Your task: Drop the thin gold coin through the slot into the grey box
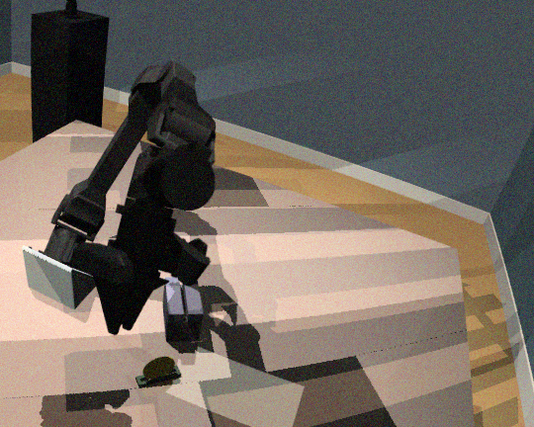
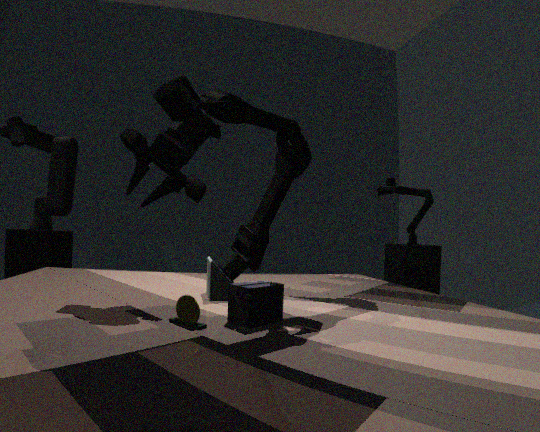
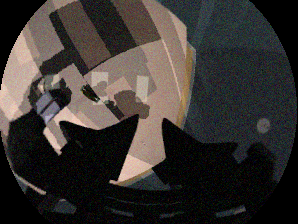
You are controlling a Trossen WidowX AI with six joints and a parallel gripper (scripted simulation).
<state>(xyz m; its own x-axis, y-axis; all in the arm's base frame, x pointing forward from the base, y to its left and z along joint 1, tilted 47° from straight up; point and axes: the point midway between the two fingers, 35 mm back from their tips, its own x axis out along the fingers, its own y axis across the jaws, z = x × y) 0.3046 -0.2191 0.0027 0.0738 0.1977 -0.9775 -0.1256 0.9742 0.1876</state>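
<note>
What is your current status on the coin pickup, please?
Gripper partly open, empty, high above table. Coin upright in green holder, untouched. Grey box beside it, slot unobstructed. Nothing in the way.
</note>
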